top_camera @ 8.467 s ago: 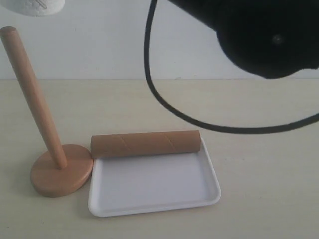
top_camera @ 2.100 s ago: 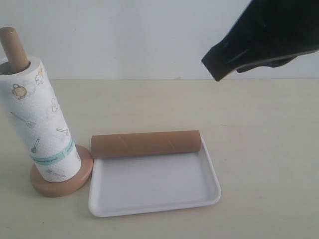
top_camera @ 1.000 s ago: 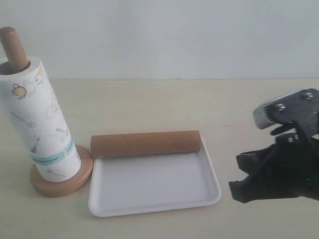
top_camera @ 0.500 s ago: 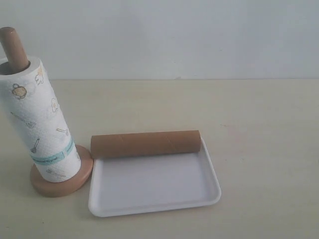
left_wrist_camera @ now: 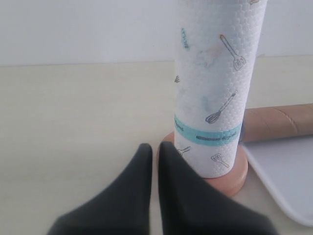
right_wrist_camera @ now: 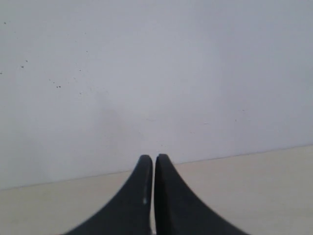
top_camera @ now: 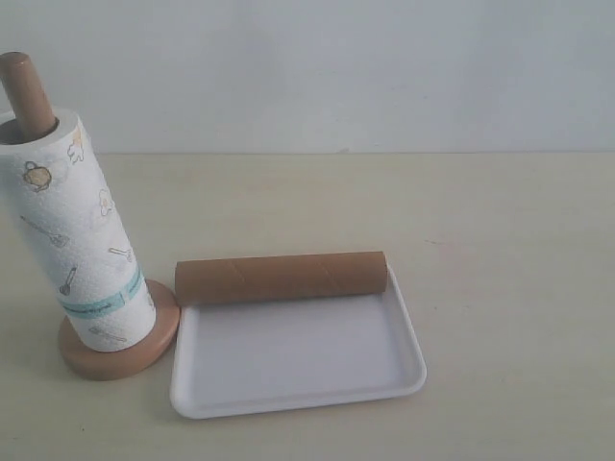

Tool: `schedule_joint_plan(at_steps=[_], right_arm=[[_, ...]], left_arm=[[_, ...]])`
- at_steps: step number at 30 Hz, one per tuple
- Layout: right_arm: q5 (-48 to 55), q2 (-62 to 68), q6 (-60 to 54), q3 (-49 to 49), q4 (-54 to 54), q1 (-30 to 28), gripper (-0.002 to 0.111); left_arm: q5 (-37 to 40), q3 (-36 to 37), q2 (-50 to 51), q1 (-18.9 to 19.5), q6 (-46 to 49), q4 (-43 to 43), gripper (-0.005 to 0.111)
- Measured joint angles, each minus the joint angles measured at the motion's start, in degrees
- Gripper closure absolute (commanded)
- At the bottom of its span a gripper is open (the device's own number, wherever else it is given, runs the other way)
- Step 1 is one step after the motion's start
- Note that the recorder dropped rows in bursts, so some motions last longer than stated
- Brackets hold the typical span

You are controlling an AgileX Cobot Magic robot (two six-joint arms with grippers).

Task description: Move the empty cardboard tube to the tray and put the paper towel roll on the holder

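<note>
The paper towel roll point(top_camera: 82, 240) stands upright on the wooden holder point(top_camera: 120, 353), whose pole top point(top_camera: 26, 91) sticks out above it. The brown cardboard tube point(top_camera: 281, 277) lies along the far rim of the white tray point(top_camera: 298, 360). Neither gripper shows in the exterior view. In the left wrist view my left gripper point(left_wrist_camera: 154, 149) is shut and empty, a little short of the holder base point(left_wrist_camera: 230, 175) and the roll point(left_wrist_camera: 215, 83); the tube point(left_wrist_camera: 279, 123) and tray point(left_wrist_camera: 288, 171) lie beyond. My right gripper point(right_wrist_camera: 154, 160) is shut and empty, facing the wall.
A pale wooden table point(top_camera: 500, 240) runs back to a plain white wall point(top_camera: 336, 67). The tray sits right beside the holder base.
My right arm swung down across the right of the exterior view and left it. The roll, tube and tray have stayed put over the last two seconds.
</note>
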Motion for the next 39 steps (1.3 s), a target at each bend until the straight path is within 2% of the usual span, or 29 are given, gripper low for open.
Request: schedule_joint_plan(at_steps=[8,11,14,16,19,23,29,39], right_arm=[[-0.2,-0.1,5.9,0.3,0.1,0.0,0.107],[1.0,-0.9,4.8,0.3,0.1,0.0,0.107],[10.0,-5.5,-5.0,0.3,3.5,0.0,0.107],[17.3,-6.3,-18.8,0.3,12.1,0.0,0.107],[22.8,-6.3,-33.5,0.3,22.4,0.0,0.107],[27.0,-6.4,-42.4,0.3,24.6,0.0,0.107],[30.6,-6.5,-44.0,0.3,24.8,0.0,0.107],[30.8,-6.5,-44.0,0.3,24.8,0.0,0.107]], left_arm=[[0.0,0.0,0.0,0.0,0.0,0.0,0.103],[0.0,0.0,0.0,0.0,0.0,0.0,0.103],[0.0,0.0,0.0,0.0,0.0,0.0,0.103],[0.1,0.0,0.0,0.0,0.0,0.0,0.103],[0.1,0.0,0.0,0.0,0.0,0.0,0.103],[0.1,0.0,0.0,0.0,0.0,0.0,0.103],[0.1,0.0,0.0,0.0,0.0,0.0,0.103],[0.1,0.0,0.0,0.0,0.0,0.0,0.103]])
